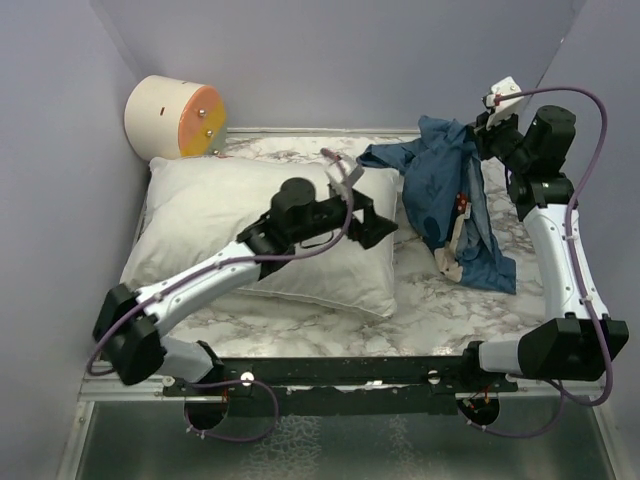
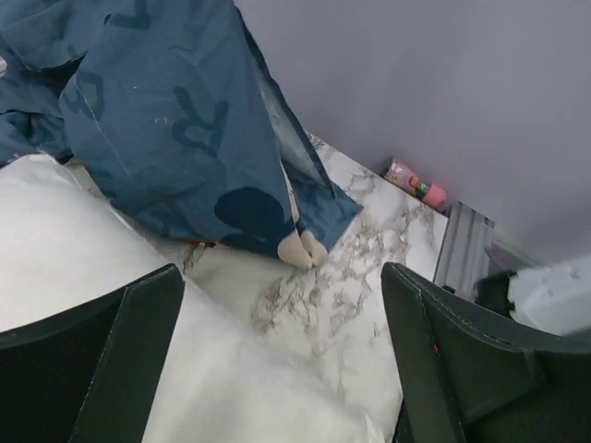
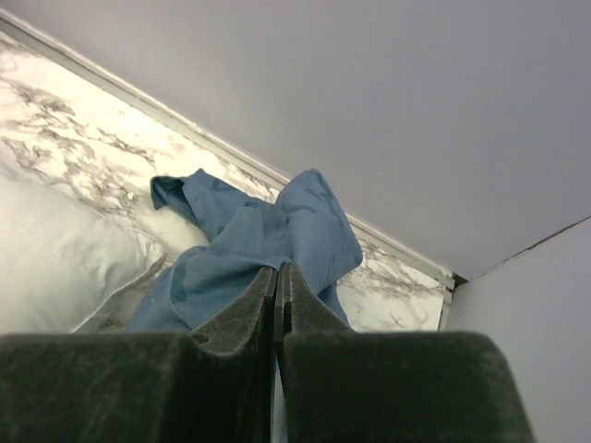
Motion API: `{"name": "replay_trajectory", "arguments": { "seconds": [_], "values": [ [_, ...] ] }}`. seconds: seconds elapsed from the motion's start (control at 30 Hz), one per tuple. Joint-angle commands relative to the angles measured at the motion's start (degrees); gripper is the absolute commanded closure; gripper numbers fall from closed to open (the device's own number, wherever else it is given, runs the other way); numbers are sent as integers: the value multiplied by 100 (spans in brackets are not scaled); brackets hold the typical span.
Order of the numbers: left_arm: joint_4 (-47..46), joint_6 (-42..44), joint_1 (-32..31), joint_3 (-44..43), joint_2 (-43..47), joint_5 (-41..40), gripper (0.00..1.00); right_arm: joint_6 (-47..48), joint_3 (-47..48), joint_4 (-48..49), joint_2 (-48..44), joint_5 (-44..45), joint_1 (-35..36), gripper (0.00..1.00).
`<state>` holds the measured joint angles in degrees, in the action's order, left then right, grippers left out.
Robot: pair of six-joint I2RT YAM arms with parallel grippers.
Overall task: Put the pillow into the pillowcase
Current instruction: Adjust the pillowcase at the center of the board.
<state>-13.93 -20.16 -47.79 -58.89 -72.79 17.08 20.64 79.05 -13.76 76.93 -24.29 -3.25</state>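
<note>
The plump white pillow (image 1: pixel 220 220) lies on the left half of the marble table. My left gripper (image 1: pixel 375 225) hovers over its right edge, open. In the left wrist view, its dark fingers (image 2: pixel 102 360) straddle the pillow's corner (image 2: pixel 231 378) without touching it. The blue pillowcase (image 1: pixel 440 190), printed with darker letters, hangs bunched at the back right, its lower end resting on the table. My right gripper (image 1: pixel 482 135) is raised there, shut on the pillowcase's top edge. The right wrist view shows the jaws (image 3: pixel 280 277) pressed together with the blue pillowcase fabric (image 3: pixel 249 240) at their tips.
A cream cylinder with an orange face (image 1: pixel 175 117) stands in the back left corner. Grey walls close in the back and both sides. Bare marble table (image 1: pixel 440 300) shows in front of the pillowcase. A small pink object (image 2: pixel 416 185) lies by the wall.
</note>
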Motion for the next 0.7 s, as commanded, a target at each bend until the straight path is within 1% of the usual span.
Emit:
{"name": "replay_trajectory", "arguments": {
  "seconds": [0.0, 0.07, 0.13, 0.23, 0.3, 0.33, 0.4, 0.47, 0.5, 0.53, 0.6, 0.67],
  "values": [
    [324, -551, -185, -1224, -1713, -305, 10, -194, -56, 51, -419, -125, -27, 99],
    [420, -674, -425, -1788, -2635, -706, 9, -225, -25, 27, -470, -110, -34, 99],
    [393, -763, -639, -2426, -3326, -972, 9, -249, 23, -18, -486, -121, -36, 99],
    [531, -816, -795, -3287, -4262, -1324, 9, -292, 79, -96, -514, -73, -51, 99],
    [798, -783, -832, -3920, -4817, -1469, 12, -303, 53, -113, -560, -27, -60, 99],
    [977, -738, -834, -4236, -5050, -1525, 16, -308, 34, -118, -590, 7, -62, 99],
    [1432, -649, -828, -4839, -5415, -1689, 33, -270, -23, -98, -661, 163, -77, 99],
    [1892, -589, -820, -5367, -5590, -1752, 61, -215, -78, -79, -723, 456, -110, 99],
    [2042, -576, -821, -5522, -5595, -1743, 79, -195, -101, -55, -750, 600, -144, 99],
    [2119, -559, -820, -5598, -5547, -1714, 90, -215, -126, -24, -773, 730, -199, 99],
    [2118, -523, -827, -5566, -5326, -1639, 96, -329, -174, 63, -828, 842, -401, 99],
    [2062, -458, -828, -5430, -5015, -1617, 99, -463, -204, 132, -877, 812, -646, 99]
  ]
}}
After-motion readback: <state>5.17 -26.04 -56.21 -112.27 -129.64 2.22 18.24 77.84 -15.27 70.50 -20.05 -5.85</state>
